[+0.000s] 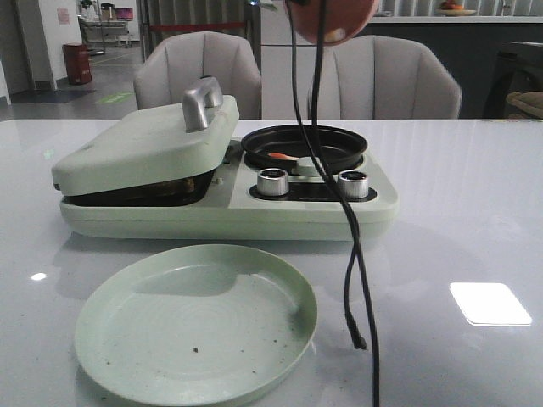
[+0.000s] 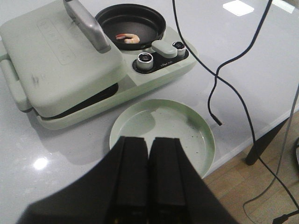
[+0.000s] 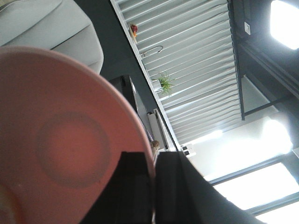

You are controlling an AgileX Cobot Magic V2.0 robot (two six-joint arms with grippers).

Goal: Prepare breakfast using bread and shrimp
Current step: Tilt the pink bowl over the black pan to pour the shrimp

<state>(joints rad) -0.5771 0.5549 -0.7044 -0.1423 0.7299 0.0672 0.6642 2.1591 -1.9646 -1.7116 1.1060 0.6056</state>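
Shrimp [image 2: 128, 38] lies in the black pan [image 2: 130, 26]; bread is barely visible under the press lid [image 2: 56, 51]. Right claw [image 3: 153, 186] grasps a pink plate [image 3: 56, 140] rim, raised high; left claw [image 2: 148, 172] is clenched, empty, above the green plate [image 2: 205, 140]. Likely next: plating the food.

A pale green breakfast maker [image 1: 229, 216] sits on the white table [image 1: 458, 220], its hinged lid [image 1: 144, 153] propped slightly open on the left with something brown just visible in the gap. On its right side the shrimp [image 1: 280, 157] lies in the round black pan [image 1: 305, 146], behind two silver knobs [image 1: 273, 181]. An empty green plate [image 1: 195, 322] sits in front, and a black cable [image 1: 349, 229] dangles down in front of a pinkish plate [image 1: 333, 19] held at the top edge.
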